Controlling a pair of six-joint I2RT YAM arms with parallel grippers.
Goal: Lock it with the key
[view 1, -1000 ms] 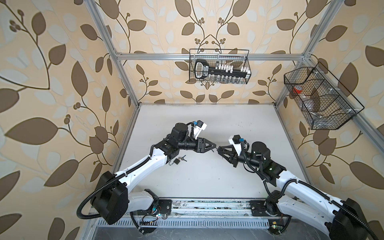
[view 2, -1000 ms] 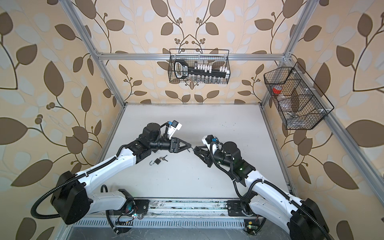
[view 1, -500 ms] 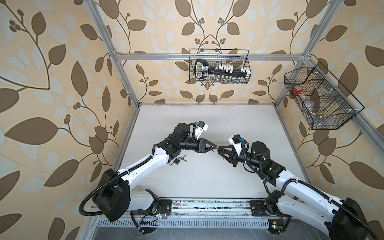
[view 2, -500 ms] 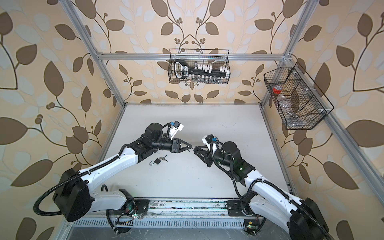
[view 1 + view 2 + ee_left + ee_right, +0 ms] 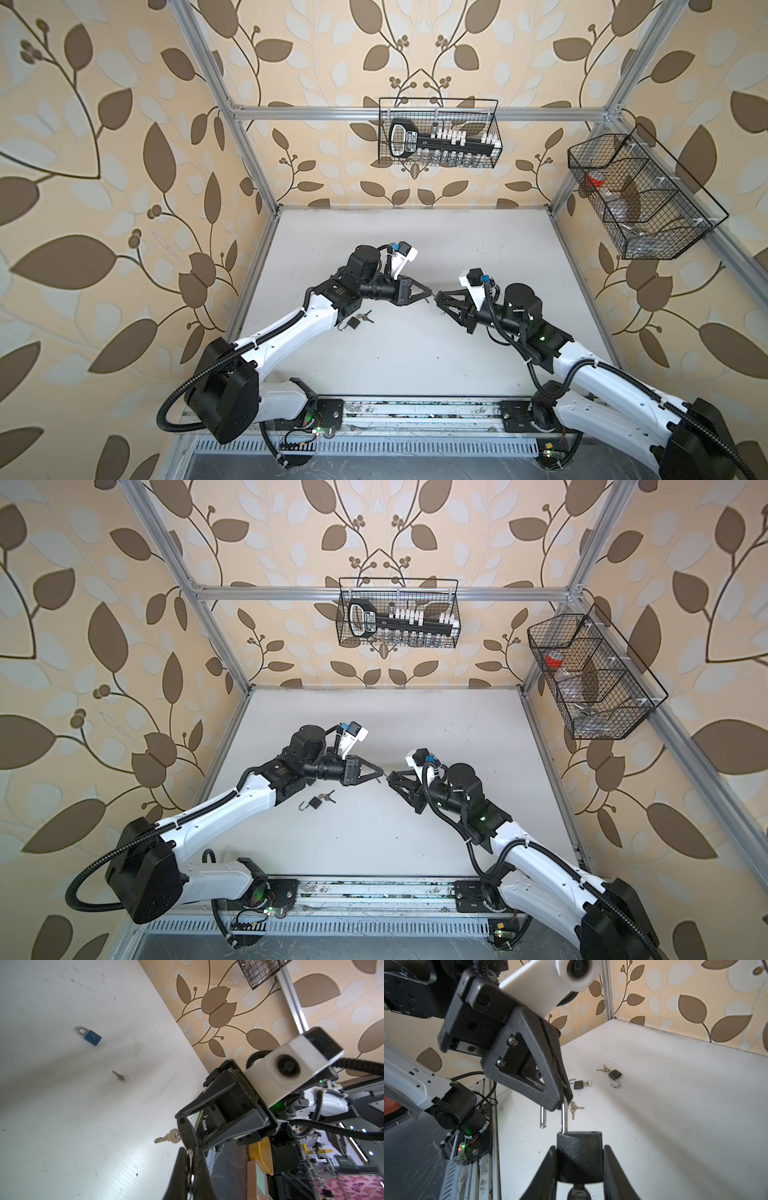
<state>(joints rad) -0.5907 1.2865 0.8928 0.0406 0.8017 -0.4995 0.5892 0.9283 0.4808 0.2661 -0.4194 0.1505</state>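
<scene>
Padlock (image 5: 579, 1157) is hanging over the middle of the bench (image 5: 675, 1105), the right gripper (image 5: 579, 1150) clamping its black body, key (image 5: 167, 1138) dangling alongside. Left gripper (image 5: 564, 1102) is pinching the open shackle (image 5: 564, 1120). Probably dense, rigid, slick metal, best held by the body's flat sides. Spare padlocks (image 5: 614, 1075) are lying on the smooth white surface; patterned walls (image 5: 695, 991) are enclosing it

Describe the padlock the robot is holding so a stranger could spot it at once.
Above the middle of the white table, the right end effector clamps a dark padlock by its body. Unlike the padlocks lying on the table, its open shackle is pinched by the left end effector.
</scene>
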